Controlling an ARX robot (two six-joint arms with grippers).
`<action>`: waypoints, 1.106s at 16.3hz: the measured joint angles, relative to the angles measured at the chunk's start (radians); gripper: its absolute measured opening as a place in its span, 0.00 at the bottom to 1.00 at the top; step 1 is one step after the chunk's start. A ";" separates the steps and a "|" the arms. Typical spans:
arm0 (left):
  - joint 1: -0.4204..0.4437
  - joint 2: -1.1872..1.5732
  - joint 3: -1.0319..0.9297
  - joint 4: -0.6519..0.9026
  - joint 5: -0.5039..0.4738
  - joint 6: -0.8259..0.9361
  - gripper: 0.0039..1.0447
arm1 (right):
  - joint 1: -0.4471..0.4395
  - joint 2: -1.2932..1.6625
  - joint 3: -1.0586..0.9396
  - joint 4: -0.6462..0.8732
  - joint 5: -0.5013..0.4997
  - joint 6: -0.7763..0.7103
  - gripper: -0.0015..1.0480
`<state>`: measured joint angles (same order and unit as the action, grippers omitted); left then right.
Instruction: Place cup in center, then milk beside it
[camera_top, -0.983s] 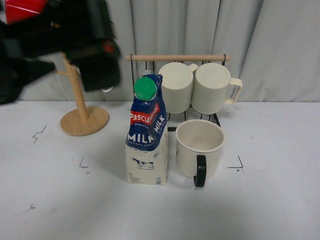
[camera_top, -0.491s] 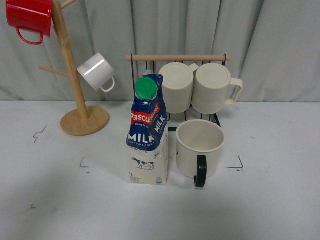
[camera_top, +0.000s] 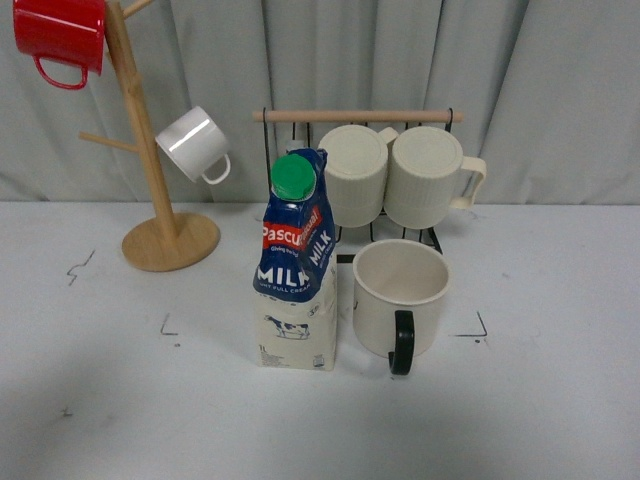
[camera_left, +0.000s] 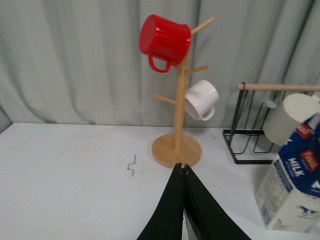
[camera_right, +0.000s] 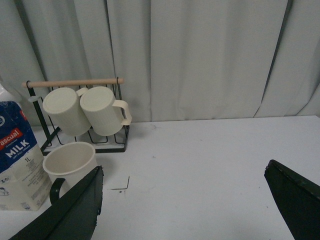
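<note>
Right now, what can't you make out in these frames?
- Cup: the smiley side is turned away in the front view; in the right wrist view the right gripper's finger cuts off its base.
- Milk carton: cropped by the frame edge in both wrist views.
- Both arms: out of the front view.
- Left gripper: its own fingers hide whatever lies beneath.
- Contents of the cup: only the upper inside wall shows.
</note>
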<state>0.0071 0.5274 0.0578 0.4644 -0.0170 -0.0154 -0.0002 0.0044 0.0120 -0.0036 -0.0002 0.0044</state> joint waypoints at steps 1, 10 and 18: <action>-0.005 -0.025 -0.006 -0.019 0.016 0.000 0.01 | 0.000 0.000 0.000 0.000 0.000 0.000 0.94; -0.009 -0.312 -0.047 -0.248 0.017 0.001 0.01 | 0.000 0.000 0.000 0.000 0.000 0.000 0.94; -0.009 -0.519 -0.047 -0.470 0.017 0.001 0.01 | 0.000 0.000 0.000 0.000 0.000 0.000 0.94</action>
<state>-0.0017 0.0082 0.0113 -0.0059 0.0002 -0.0143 -0.0006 0.0044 0.0120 -0.0032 -0.0002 0.0044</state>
